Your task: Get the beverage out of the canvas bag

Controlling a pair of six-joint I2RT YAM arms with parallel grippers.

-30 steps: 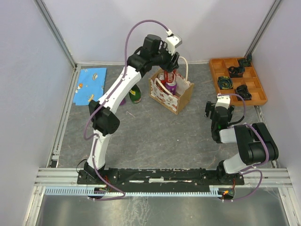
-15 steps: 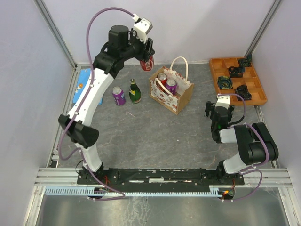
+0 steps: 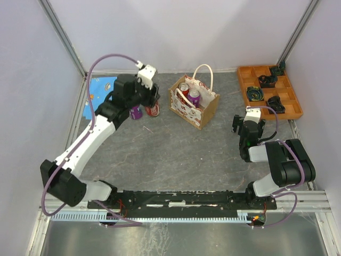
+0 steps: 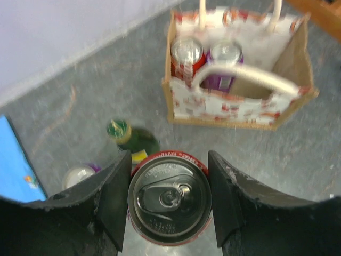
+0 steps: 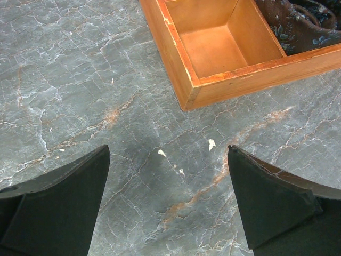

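The canvas bag (image 3: 198, 109) stands upright at the back middle, with white handles; it also shows in the left wrist view (image 4: 240, 101). A red can (image 3: 183, 88) and a purple can (image 3: 193, 96) stand inside it. My left gripper (image 3: 151, 104) is shut on a red can (image 4: 169, 196), held left of the bag and high over the table, above a purple can (image 3: 136, 112) and a green bottle (image 4: 132, 141). My right gripper (image 5: 168, 197) is open and empty over bare table at the right.
An orange compartment tray (image 3: 246, 80) with dark objects sits at the back right; its corner shows in the right wrist view (image 5: 186, 90). A blue printed sheet (image 3: 97, 85) lies at the back left. Walls close in on three sides.
My left gripper lifted the red can out of the bag, swung it left and brought it above the purple can and green bottle. The right arm has not moved.
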